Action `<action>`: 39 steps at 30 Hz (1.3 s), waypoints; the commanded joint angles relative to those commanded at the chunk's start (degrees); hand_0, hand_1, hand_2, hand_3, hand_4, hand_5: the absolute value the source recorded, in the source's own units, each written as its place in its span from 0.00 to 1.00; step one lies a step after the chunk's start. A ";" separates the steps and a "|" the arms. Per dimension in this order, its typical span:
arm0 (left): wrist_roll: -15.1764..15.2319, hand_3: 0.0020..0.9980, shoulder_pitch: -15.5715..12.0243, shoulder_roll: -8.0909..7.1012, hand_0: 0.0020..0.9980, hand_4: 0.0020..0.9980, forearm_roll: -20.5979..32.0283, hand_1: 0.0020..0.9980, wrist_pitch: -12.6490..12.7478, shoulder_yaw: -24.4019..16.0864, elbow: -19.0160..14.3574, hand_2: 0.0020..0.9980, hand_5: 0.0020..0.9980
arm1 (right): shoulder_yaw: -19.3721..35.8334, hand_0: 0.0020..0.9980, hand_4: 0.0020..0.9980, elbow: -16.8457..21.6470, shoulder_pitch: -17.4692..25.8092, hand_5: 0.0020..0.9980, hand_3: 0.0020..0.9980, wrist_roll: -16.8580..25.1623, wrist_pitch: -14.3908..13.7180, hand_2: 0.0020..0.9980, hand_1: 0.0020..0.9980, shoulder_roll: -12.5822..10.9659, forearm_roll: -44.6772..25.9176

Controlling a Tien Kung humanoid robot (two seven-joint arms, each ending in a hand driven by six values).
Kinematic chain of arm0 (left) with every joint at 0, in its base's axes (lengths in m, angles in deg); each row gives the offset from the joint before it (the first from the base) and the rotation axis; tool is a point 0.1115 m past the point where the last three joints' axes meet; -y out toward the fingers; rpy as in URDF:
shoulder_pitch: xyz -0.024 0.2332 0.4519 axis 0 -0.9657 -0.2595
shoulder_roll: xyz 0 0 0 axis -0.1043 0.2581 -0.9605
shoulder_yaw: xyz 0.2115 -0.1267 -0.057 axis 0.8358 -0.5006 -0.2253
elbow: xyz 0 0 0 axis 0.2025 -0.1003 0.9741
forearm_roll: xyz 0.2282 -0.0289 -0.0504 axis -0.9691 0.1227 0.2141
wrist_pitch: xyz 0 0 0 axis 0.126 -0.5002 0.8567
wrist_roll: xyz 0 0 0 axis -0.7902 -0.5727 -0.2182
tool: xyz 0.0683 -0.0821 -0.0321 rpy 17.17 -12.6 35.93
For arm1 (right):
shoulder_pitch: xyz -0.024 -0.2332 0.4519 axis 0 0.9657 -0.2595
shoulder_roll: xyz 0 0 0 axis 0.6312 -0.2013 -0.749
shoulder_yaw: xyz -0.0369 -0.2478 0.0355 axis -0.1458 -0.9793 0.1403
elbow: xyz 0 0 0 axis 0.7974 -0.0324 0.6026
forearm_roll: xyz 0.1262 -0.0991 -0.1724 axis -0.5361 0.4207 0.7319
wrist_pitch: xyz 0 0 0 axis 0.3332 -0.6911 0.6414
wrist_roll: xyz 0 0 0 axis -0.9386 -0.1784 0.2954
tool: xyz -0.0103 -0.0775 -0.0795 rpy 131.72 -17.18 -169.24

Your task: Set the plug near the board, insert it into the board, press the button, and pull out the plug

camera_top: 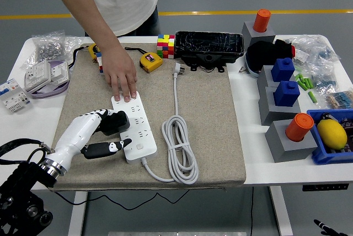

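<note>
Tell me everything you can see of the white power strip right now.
The power strip is a long, flat, white plastic bar with rows of sockets on top and a round button near its near end. It lies flat on the tan mat, running away from the robot, slightly angled. Its white cable leaves the near end and lies coiled to its right. A person's hand presses on the far end. The left hand holds a black plug over the strip's left edge; whether it is seated cannot be told.
</note>
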 joint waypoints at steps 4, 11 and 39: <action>-0.39 0.75 0.33 0.11 0.74 0.88 -0.10 0.77 -0.34 -0.05 0.09 0.77 0.60 | 0.11 0.66 1.00 0.06 0.14 0.57 0.59 0.02 -0.01 0.67 0.67 -0.01 0.06; -0.07 0.75 1.21 0.39 0.74 0.88 -0.13 0.77 -0.13 0.92 -0.22 0.76 0.60 | 0.68 0.66 1.00 -0.04 0.23 0.57 0.59 0.09 -0.06 0.67 0.67 0.15 0.15; -3.65 0.73 -3.34 -3.23 0.43 0.86 0.03 0.54 -1.30 -2.36 -14.82 0.56 0.53 | 1.11 0.66 1.00 0.23 0.54 0.56 0.58 0.11 -0.12 0.67 0.67 -0.32 0.49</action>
